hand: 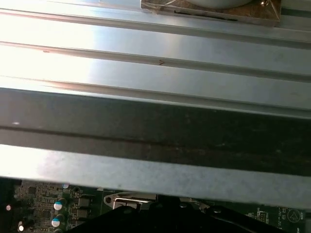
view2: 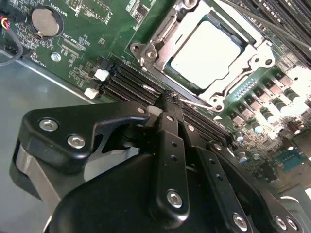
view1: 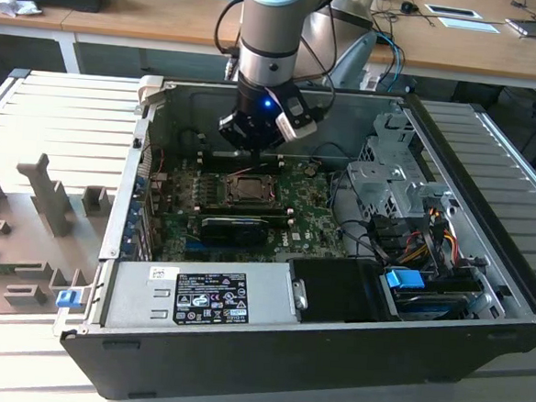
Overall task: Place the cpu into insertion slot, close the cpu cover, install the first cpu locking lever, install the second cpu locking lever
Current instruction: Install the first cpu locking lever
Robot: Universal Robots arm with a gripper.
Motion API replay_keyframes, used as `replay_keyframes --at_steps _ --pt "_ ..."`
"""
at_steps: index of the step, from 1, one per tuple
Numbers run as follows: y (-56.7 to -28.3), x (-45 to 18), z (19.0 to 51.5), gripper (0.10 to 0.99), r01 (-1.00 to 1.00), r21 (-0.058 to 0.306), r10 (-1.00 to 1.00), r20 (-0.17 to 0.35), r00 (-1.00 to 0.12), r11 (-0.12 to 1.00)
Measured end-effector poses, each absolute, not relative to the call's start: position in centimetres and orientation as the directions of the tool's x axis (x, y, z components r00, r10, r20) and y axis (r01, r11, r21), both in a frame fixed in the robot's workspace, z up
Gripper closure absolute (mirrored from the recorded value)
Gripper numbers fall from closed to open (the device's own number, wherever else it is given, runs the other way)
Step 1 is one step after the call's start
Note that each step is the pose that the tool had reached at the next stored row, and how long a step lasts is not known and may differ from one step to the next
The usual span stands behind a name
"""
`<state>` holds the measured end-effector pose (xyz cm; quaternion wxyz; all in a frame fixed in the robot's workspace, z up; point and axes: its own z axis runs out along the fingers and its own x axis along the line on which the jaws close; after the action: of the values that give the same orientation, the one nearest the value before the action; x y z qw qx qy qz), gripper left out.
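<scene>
In the second wrist view the pale silver cpu (view2: 206,51) lies flat in its socket on the green motherboard (view2: 97,39). The silvery cpu cover (view2: 163,31) lies down around it, with the chip showing through its window. My gripper (view2: 167,96) is shut, its black fingertips just off the socket's edge, beside the memory slots. A thin silvery lever rod (view2: 197,102) runs along that socket edge right at the fingertips. In the exterior view the gripper (view1: 253,147) hangs inside the open case, just behind the socket (view1: 249,189).
The open computer case (view1: 267,348) lies on a ribbed metal table (view1: 53,112). A power supply (view1: 211,296) sits at its front and drive cages with cables (view1: 412,239) on the exterior view's right. A black card (view1: 234,226) stands just in front of the socket. A coin battery (view2: 44,20) sits on the board.
</scene>
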<state>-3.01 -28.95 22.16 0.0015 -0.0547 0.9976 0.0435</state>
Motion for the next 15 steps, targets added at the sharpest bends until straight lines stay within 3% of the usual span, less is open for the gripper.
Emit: replay_keyframes --at_steps 15 --pt "-28.58 -2.17 21.28 0.98 -0.119 0.072 -0.119 -0.006 -0.993 0.99"
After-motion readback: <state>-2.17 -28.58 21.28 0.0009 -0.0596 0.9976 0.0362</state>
